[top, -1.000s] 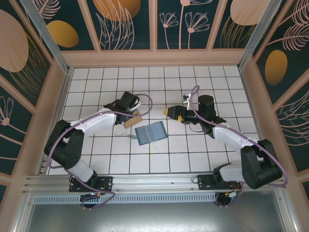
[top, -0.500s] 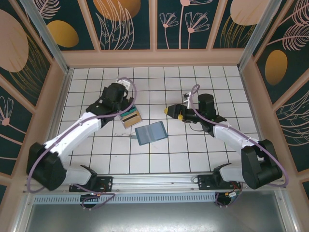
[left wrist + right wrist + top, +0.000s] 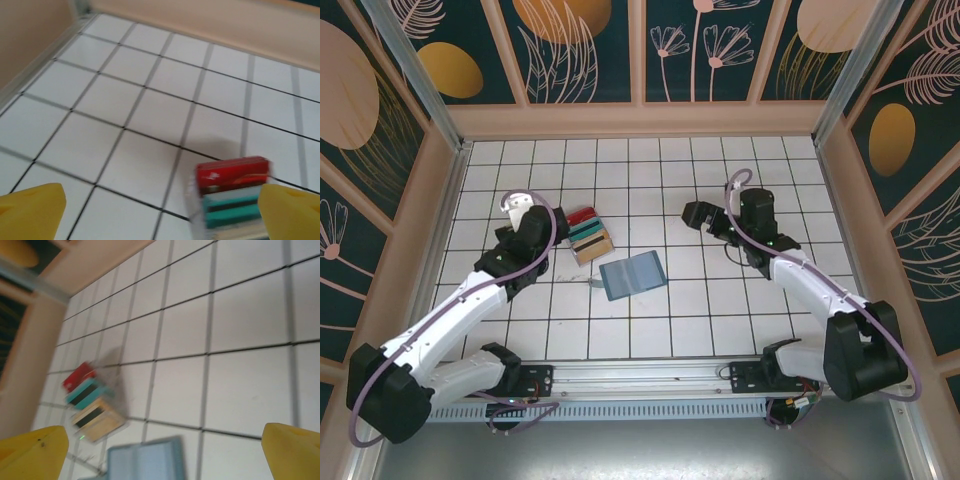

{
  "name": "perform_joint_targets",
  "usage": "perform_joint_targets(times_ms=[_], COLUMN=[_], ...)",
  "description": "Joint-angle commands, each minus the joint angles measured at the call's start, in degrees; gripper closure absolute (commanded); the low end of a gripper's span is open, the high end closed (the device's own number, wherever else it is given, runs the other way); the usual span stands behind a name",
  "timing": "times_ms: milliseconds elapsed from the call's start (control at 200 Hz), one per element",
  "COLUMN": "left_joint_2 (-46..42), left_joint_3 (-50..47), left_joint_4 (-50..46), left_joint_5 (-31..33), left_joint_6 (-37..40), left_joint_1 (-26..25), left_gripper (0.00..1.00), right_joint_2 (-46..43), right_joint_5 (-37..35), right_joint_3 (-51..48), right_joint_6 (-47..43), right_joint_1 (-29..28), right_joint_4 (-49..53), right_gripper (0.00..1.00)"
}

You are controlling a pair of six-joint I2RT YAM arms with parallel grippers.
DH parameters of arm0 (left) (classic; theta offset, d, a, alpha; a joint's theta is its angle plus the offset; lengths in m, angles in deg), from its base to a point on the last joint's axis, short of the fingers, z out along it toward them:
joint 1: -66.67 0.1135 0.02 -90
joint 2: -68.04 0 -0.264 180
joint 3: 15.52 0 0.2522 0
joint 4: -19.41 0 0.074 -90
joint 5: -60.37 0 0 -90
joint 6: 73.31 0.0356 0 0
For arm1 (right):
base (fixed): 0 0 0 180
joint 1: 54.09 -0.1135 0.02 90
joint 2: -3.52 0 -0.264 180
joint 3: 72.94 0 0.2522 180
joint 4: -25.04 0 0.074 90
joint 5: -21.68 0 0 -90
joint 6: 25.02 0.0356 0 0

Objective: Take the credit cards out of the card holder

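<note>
- The red card carries a small white mark in the left wrist view, too blurred to read; the tan card has a dark stripe along it
- cards [image 3: 588, 232]: three thin, flat rectangles in red, teal and tan, overlapping in a short fanned row left of centre in the top view; they lie at the lower right of the left wrist view [image 3: 232, 200] and at the lower left of the right wrist view [image 3: 92, 402]
- holder [image 3: 632, 274]: flat slate-blue wallet, soft-looking, lying open just right of and below the cards, apart from them; it sits at the bottom edge of the right wrist view [image 3: 142, 462]
- left gripper [image 3: 517, 203]: yellow fingers spread wide, holding nothing, left of the cards [image 3: 160, 212]
- right gripper [image 3: 695, 213]: spread wide and holding nothing, right of the cards [image 3: 160, 452]
- table [image 3: 670, 160]: glossy white square tiles with dark grout lines
- walls [image 3: 640, 118]: tan wooden frame around dark teal panels printed with plants and orange ovals
- rail [image 3: 640, 375]: ribbed metal along the near edge
</note>
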Motion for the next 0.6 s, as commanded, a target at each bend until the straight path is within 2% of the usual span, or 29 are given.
perform_joint_targets(times_ms=[0,150,270,350,510,596], left_joint_2=[0.5,0.3,0.0,0.3,2.5,6.6], left_joint_3=[-2.4,-5.9,-8.7,-10.0,-13.8,-14.8], left_joint_4=[-3.4,4.7,9.8,12.3,21.9,25.5], left_joint_5=[12.8,11.7,11.7,7.7,7.2,6.5], left_joint_6=[-10.3,-5.4,-2.4,0.2,8.2,8.7], left_joint_1=[0.4,3.8,7.6,11.2,15.3,18.3], left_gripper=[0.01,0.01,0.01,0.02,0.01,0.01], right_joint_2=[-2.1,-4.1,-7.5,-9.3,-10.2,-8.7], right_joint_5=[-13.7,-23.2,-28.8,-33.2,-37.6,-39.7], right_joint_3=[-0.3,-3.3,-8.5,-12.3,-18.0,-19.6], right_joint_6=[-5.4,-11.4,-14.9,-19.2,-23.0,-23.0], right_joint_1=[0.8,2.0,3.3,3.6,6.8,9.2], right_joint_4=[1.3,-1.0,-7.3,-12.1,-18.5,-21.6], right_gripper=[0.01,0.01,0.01,0.01,0.01,0.01])
